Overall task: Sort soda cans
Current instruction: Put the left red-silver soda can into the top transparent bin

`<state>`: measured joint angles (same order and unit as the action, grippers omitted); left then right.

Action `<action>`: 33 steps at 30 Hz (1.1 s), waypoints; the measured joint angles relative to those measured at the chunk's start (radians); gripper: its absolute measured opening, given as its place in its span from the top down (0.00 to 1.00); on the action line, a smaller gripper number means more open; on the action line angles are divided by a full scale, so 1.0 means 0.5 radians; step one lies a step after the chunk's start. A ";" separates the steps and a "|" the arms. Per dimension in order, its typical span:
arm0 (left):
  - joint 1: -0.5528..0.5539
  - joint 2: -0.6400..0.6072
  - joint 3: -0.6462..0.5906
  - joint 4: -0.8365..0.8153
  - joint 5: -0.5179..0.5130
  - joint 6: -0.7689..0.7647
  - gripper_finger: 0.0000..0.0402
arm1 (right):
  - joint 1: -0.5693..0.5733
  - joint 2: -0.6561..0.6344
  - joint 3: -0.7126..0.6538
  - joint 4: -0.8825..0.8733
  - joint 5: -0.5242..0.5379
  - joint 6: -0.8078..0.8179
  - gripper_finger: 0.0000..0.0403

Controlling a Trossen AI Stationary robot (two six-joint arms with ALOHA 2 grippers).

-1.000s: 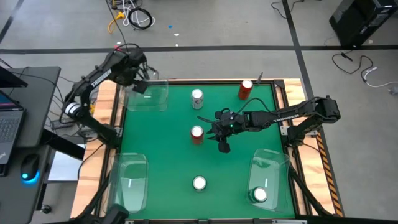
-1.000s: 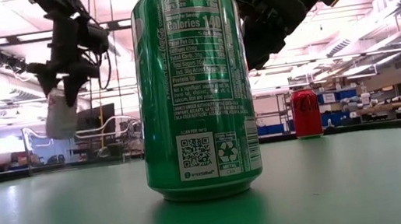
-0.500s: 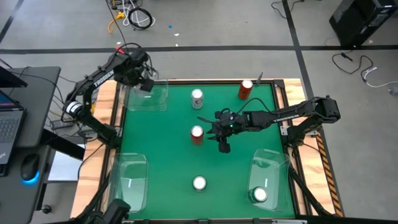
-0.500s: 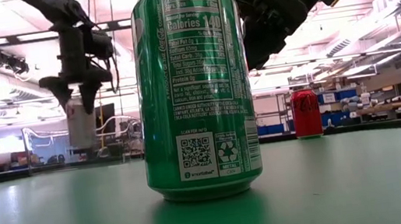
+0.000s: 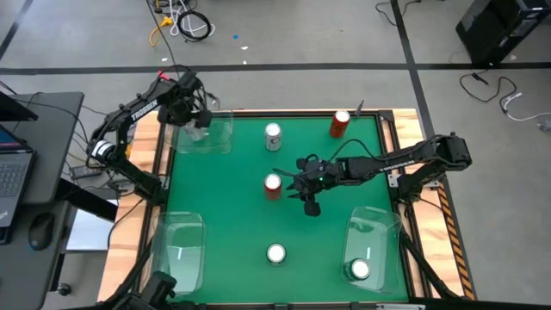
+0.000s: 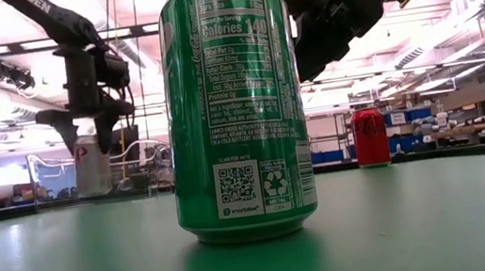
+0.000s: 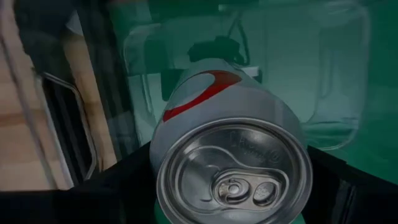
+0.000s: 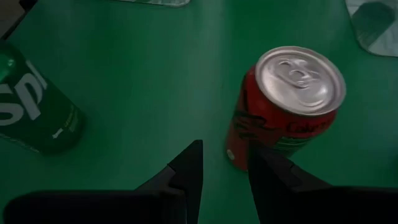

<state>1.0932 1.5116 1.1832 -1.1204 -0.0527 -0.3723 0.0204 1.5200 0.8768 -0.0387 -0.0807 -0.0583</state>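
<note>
Left tool (image 6: pixel 85 129) has lowered the smooth silver can (image 7: pixel 233 155) into the clear bin (image 5: pixel 207 135).

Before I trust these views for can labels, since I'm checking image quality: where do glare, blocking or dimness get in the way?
Low view: the green can fills the middle, ceiling lights glare behind. Left wrist view: dim, teal-tinted, silver can looming very close. Right wrist view: evenly lit, red can clear.

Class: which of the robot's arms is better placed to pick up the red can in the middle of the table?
Right: the right gripper hovers beside that red can, fingers open. The left gripper is busy over the far-left bin.
</note>
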 joint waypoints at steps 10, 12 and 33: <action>0.001 -0.008 -0.129 0.125 0.059 -0.006 0.27 | 0.040 0.000 0.000 -0.004 0.000 0.006 0.72; 0.001 -0.008 -0.129 0.130 0.061 0.061 0.27 | 0.040 0.000 0.000 -0.005 0.000 0.011 0.72; -0.032 -0.014 -0.137 0.067 0.016 0.272 0.14 | 0.040 0.000 0.000 0.004 0.000 0.006 0.72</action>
<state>1.0771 1.5043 1.1149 -1.0868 -0.0445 -0.2362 0.0402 1.5200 0.8768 -0.0368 -0.0807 -0.0551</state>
